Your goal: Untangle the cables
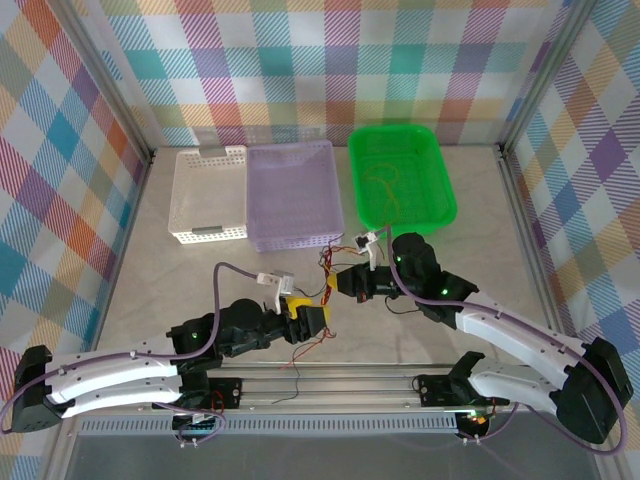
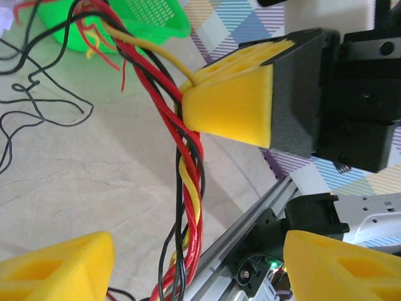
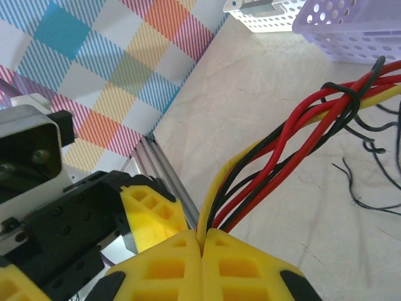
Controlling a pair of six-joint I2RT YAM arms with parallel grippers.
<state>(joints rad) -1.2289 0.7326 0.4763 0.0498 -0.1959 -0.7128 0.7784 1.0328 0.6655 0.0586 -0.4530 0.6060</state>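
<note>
Right gripper [image 3: 202,246] pinched shut on the twisted red, yellow and black cables [image 3: 282,147] just off the near left corner of the green tray [image 1: 440,195], left gripper [image 2: 199,251] gaping wide around the same bundle, slightly farther from that tray.

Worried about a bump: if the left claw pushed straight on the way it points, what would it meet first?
Probably the twisted cables crossing between the open fingers of the left claw, then the right claw, shut on that bundle just beyond. Depth is hard to judge.
</note>
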